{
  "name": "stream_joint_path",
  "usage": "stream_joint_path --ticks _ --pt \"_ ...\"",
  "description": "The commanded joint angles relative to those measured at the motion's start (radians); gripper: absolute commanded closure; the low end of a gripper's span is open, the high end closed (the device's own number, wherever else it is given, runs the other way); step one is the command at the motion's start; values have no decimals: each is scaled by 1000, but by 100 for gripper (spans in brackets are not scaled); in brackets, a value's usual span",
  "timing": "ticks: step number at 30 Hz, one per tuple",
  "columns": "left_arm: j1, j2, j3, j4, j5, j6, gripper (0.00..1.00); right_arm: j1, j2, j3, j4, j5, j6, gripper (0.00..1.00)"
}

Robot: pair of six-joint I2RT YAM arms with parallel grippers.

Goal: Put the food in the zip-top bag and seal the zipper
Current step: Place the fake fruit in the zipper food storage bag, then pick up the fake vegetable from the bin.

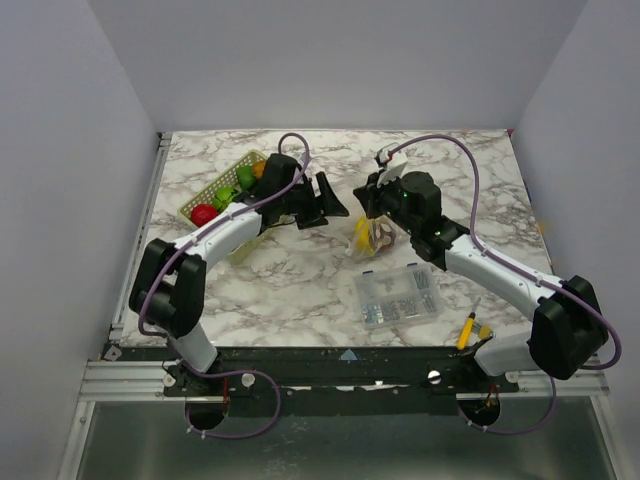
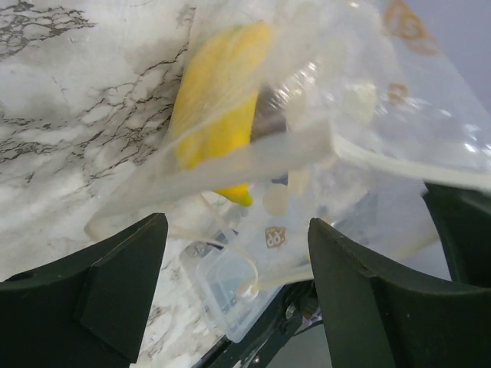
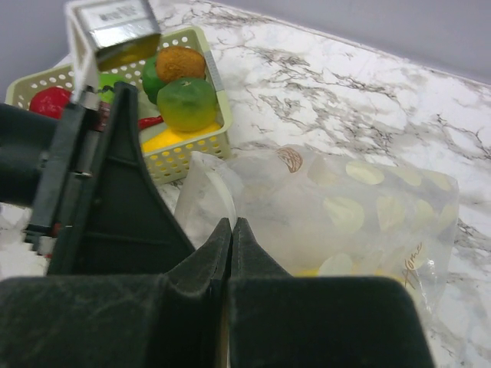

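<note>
Far left, red, green and orange food (image 3: 186,103) is seen in the basket (image 1: 203,197) on the bench (image 1: 300,290). The left claw (image 1: 335,200) is spread apart beside the zip-top bag (image 1: 368,240), which has a yellow piece (image 2: 219,100) inside. The bag's edge is clamped by the right claw (image 3: 231,224).

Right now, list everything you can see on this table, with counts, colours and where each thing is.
zip-top bag: one, clear with pale dots, mid-table
yellow toy food: one, yellow, inside the bag
basket: one, pale yellow-green lattice, far left
toy fruits: at least five (two green, one orange-brown, one red, one yellow), in the basket
compartment box: one, clear, small metal parts inside, near right
yellow-handled tool: one, near edge by the right arm's base
table: one, white marble pattern
left gripper: black fingers open, at the bag
right gripper: black fingers shut on the bag's edge
</note>
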Motion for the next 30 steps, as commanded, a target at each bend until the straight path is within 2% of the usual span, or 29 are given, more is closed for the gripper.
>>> stream_joint_path --ticks 1,6,9,13,16,18,24,30 --pt "22 -127 -28 -54 12 108 24 -6 6 -2 25 65 10 99" --pt "27 -231 -46 -118 -11 210 23 -7 14 2 24 89 8 99" --pt "34 -306 -99 -108 -85 231 22 -8 13 2 23 101 5 99" --pt "44 -413 -153 -128 -303 260 19 -7 9 0 20 108 1 99" --pt "62 -441 -154 -168 -492 281 17 -7 3 -1 20 103 1 99" --pt "87 -434 -146 -174 -561 293 15 -6 2 -2 19 104 0 99" --pt "184 -312 -40 -216 -550 250 9 -7 -2 -2 19 101 -3 99" --pt "228 -199 4 -119 -486 211 6 -7 -2 1 17 101 -3 99"
